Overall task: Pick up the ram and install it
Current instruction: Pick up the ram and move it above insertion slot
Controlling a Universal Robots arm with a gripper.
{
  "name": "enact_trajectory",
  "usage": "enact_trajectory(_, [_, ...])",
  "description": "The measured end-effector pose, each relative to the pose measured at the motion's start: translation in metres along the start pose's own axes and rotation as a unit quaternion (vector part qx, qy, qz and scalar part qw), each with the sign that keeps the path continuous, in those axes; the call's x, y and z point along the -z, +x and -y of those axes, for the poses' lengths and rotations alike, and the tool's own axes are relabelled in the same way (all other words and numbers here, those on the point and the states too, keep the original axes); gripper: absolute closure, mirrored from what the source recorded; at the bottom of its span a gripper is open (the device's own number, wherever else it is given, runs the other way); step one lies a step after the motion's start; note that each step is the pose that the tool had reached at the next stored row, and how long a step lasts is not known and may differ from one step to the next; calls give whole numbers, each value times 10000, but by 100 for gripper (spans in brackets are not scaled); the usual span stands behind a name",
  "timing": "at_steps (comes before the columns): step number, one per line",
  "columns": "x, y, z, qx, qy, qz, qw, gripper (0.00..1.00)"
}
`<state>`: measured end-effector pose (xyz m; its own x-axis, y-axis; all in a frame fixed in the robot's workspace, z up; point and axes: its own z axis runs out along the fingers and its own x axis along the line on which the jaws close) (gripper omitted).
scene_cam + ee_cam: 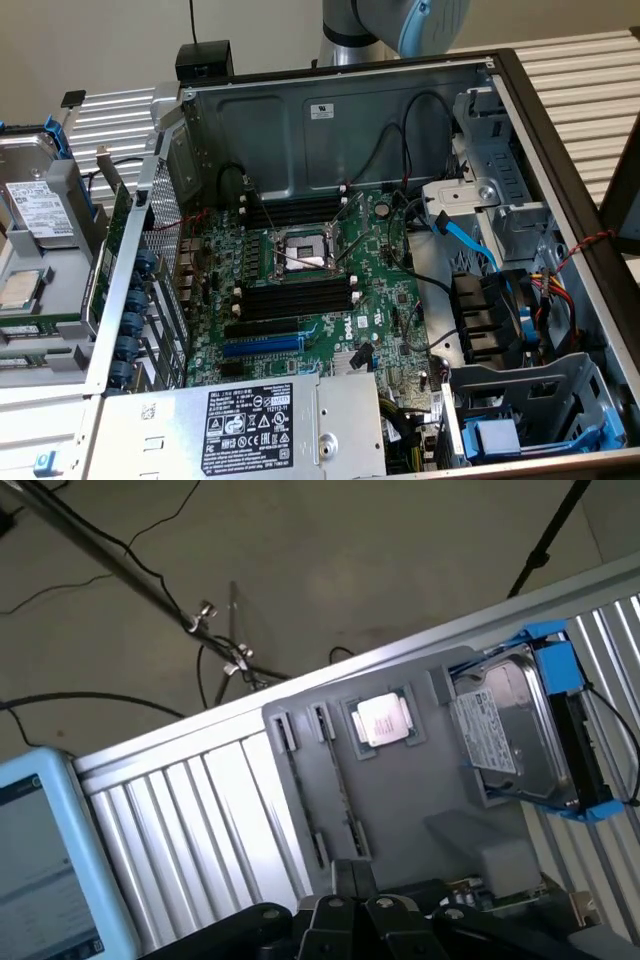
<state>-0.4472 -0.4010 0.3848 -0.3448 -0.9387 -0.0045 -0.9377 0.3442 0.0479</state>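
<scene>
**Away from the parts tray, fingers together, ram not yet lifted**

Hand state: my gripper has its fingers pressed together with nothing between them. It hangs high up, well away from the gray tray, though in the wrist view it appears nearest the ends of the two long grooves.

Ram location: the ram stands on edge in one of those grooves (a second stick seems to fill the neighbouring groove; I cannot tell one from the other). A processor lies beside the grooves, between them and the hard drive.

In the exterior view the tray sits at nine o'clock of the open case. On the motherboard, one bank of memory slots lies at six o'clock of the socket and another at twelve. Both banks look bare.

Technique, my judgement: this is the reach for the stick.
- The fingers must part wider than the board is thick.
- They should square up to its long axis and take it by the flat faces near mid-length.
- A pinch near one end would likely cock it in the groove, so the pull wants to be straight out.

Writing:
- The board carries a badge at four o'clock of the socket that reads as Dell.
- The power supply has a black label crowded with certification marks, with text too fine to read.
- The white labels on the drive and the case wall are also unreadable.
</scene>
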Motion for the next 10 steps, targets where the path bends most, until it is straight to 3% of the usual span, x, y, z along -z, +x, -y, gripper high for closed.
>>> enact_trajectory(4, [1, 0, 0, 284, 42, -3, 9996, 90])
enact_trajectory(8, [-7, 0, 0, 461, 134, 17, 9988, 90])
enact_trajectory(10, [-9, 0, 0, 471, 141, 19, 9988, 90])
